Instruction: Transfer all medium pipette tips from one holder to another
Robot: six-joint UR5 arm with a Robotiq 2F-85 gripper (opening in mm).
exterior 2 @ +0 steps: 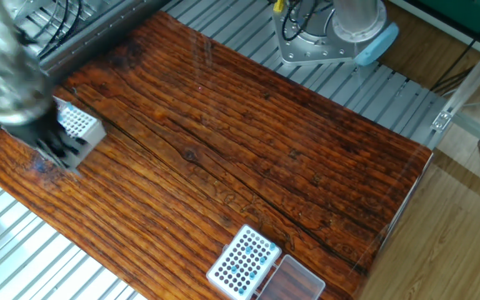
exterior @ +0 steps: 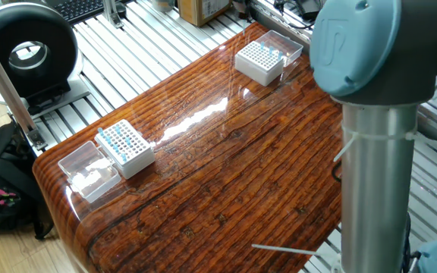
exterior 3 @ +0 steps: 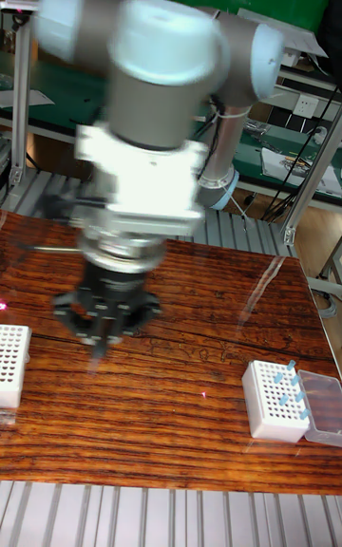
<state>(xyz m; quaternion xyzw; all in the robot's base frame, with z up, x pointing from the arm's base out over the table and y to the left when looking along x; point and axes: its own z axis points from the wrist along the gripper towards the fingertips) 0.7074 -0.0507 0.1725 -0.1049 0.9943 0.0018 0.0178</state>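
Two white grid holders stand on the wooden table. The far holder point(exterior: 260, 62) shows a few medium pipette tips point(exterior: 273, 54) with light blue tops. This holder point(exterior 2: 80, 125) is partly covered by my blurred gripper point(exterior 2: 57, 148), which hangs near it. The near holder point(exterior: 125, 148) carries several blue-topped tips point(exterior: 120, 139); it also appears as the right-hand holder point(exterior 3: 275, 400) in the tall view. There my gripper point(exterior 3: 99, 346) hangs above the wood, right of the left holder point(exterior 3: 9, 365). Its blurred jaws are nearly shut on a thin bluish tip that points down. The top edge cuts off most of the gripper in one fixed view.
A clear lid point(exterior: 89, 171) lies beside the near holder, and another lid point(exterior: 285, 44) sits behind the far one. My arm's grey column point(exterior: 378, 174) fills the right of one fixed view. Slatted aluminium rails point(exterior 2: 23, 250) surround the table top.
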